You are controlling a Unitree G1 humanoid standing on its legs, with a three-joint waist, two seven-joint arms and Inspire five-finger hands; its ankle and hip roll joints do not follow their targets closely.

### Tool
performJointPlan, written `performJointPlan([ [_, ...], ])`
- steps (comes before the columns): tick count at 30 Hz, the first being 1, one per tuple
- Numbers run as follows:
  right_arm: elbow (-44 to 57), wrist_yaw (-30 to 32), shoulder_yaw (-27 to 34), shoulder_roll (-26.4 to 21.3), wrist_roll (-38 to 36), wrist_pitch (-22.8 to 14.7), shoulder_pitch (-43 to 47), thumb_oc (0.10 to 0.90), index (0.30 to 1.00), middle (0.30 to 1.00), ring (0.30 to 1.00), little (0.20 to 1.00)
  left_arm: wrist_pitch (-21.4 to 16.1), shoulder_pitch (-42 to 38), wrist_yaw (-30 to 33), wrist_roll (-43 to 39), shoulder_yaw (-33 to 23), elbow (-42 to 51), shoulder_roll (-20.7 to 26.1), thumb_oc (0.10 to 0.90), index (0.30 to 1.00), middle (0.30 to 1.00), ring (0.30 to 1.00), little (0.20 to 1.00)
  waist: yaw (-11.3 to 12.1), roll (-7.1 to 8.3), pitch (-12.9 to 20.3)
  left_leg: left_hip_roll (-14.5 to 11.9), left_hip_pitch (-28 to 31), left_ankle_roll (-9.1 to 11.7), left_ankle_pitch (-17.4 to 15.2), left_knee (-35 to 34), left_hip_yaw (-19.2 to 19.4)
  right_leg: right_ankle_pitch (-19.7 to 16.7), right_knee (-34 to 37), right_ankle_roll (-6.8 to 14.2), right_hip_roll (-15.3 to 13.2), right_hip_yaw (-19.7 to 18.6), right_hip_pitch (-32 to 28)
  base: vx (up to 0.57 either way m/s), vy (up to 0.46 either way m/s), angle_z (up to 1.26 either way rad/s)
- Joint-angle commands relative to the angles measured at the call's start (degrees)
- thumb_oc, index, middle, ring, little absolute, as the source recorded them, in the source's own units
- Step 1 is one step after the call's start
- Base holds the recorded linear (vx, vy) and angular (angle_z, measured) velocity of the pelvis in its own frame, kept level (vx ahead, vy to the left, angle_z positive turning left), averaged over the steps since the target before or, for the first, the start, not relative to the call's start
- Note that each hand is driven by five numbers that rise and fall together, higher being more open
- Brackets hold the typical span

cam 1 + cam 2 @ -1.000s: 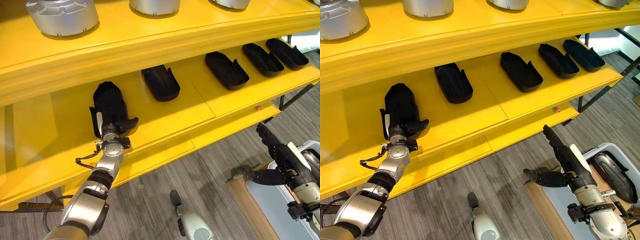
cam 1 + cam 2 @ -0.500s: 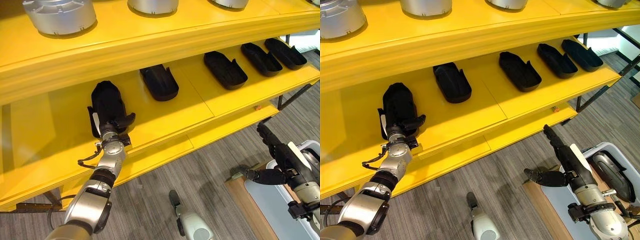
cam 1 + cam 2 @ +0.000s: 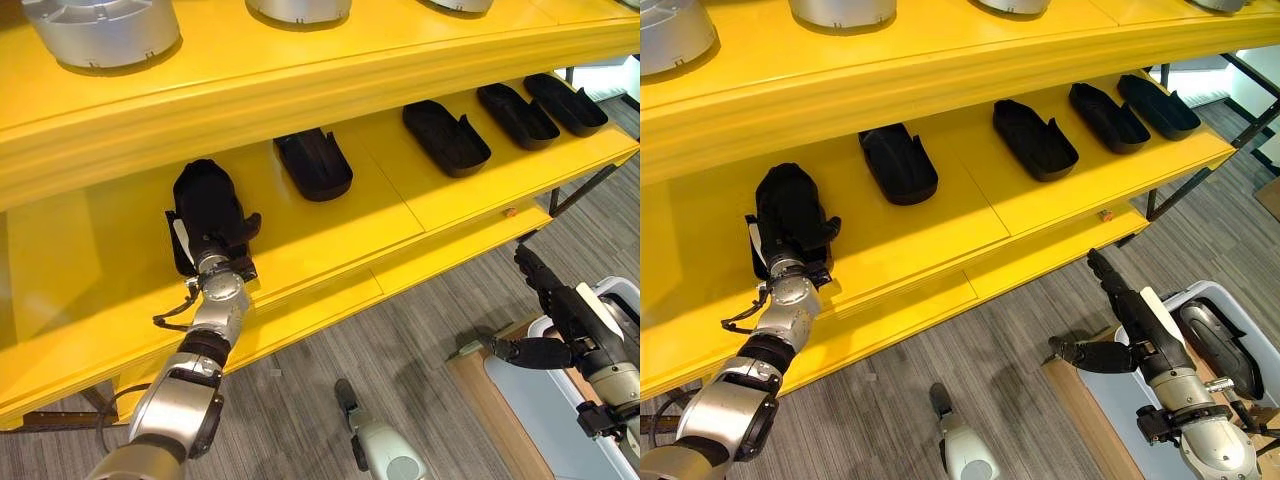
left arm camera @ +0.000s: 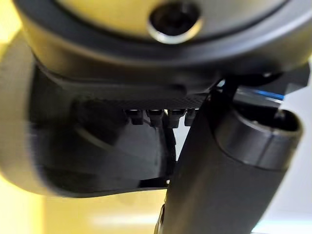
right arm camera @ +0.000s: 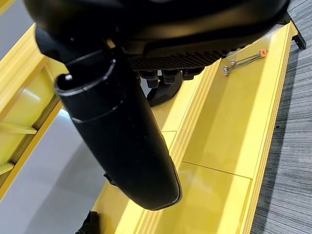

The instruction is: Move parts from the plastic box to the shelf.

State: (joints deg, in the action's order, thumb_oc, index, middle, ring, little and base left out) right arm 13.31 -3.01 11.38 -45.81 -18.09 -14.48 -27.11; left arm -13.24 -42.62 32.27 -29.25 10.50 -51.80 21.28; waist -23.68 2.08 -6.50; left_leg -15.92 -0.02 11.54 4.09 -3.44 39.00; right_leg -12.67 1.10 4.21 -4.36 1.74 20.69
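Our left hand [image 3: 212, 222] lies on top of a black part [image 3: 198, 190] at the left end of the yellow shelf [image 3: 330, 235]. Its fingers drape over the part, and we cannot tell whether they grip it or merely rest there. We judge the part is being set into line with four more black parts to its right, [image 3: 313, 163], [image 3: 446, 138], [image 3: 516, 115] and [image 3: 565, 104], laid open side up and unevenly spaced along the same level.

Our right hand [image 3: 1120, 330] hangs over the floor near the right, fingers straight, thumb apart, carrying nothing. Just right of it the plastic box [image 3: 1235, 300] holds another black part [image 3: 1220, 345], ready to be fetched.

Silver round housings [image 3: 100, 30] stand on the upper shelf.
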Motion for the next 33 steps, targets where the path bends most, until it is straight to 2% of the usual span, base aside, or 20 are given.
performJointPlan([
  [1,6.0,3.1,5.0,-4.7,-1.5,-4.7,1.5,0.9,1.0,1.0,1.0,1.0,-7.1,-10.9,1.7,-0.8,-2.8,1.6,4.7,0.9,1.0,1.0,1.0,1.0,-1.3,0.39,-0.3,-8.6,0.0,3.5,9.7,-0.4,-1.1,1.8,-5.3,6.4,-4.3,-5.0,2.9,0.0,0.0,0.0],
  [18,5.4,3.8,4.7,-5.1,-1.8,-4.5,1.1,0.9,1.0,1.0,1.0,1.0,-9.3,-11.9,3.9,-5.2,-6.1,3.5,4.3,0.9,1.0,1.0,1.0,1.0,-1.9,1.3,-0.5,-8.8,-0.1,3.5,9.8,-0.3,-0.8,2.1,-6.5,6.2,-3.6,-5.7,4.4,0.0,-0.003,-0.02],
  [33,5.3,4.5,4.7,-5.2,-1.6,-4.8,0.2,0.9,1.0,1.0,1.0,1.0,-10.3,-11.9,4.9,-5.8,-7.2,3.6,6.5,0.9,1.0,1.0,1.0,1.0,-1.5,1.53,0.0,-8.9,0.1,3.5,9.9,-0.6,-0.9,2.2,-6.4,6.1,-3.1,-5.7,4.6,0.0,-0.003,-0.01],
])
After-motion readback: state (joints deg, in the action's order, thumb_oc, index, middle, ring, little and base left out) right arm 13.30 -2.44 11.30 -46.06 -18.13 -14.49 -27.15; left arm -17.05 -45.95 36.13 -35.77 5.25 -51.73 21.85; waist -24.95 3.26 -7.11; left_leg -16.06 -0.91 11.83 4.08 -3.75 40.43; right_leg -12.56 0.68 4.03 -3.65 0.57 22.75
